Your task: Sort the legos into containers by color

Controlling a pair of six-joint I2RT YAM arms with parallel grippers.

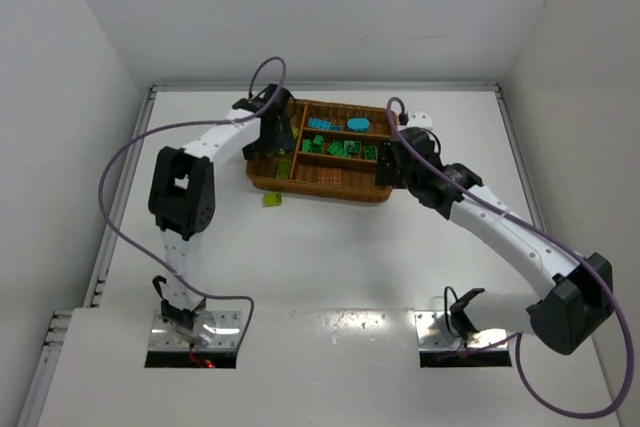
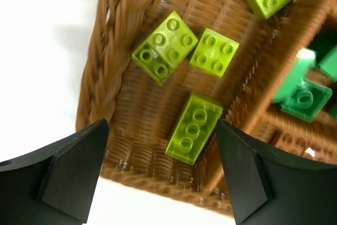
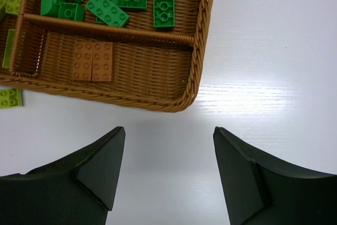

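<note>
Left claw (image 2: pixel 161 130) hangs apart above a yellow-green lego (image 2: pixel 194 127) in the wicker tray (image 2: pixel 100 77). Right claw (image 3: pixel 168 133) stands apart, empty, over the desk (image 3: pixel 263 77).

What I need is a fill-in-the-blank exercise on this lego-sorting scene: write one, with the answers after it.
1. One yellow-green lego lies on the table, ___ the wicker tray.
2. The tray's middle long section holds legos of dark ___.
3. The left gripper, open, hangs over legos coloured ___.
4. The section farthest from the arms holds ___ legos.

Answers: outside; green; yellow-green; cyan.
</note>
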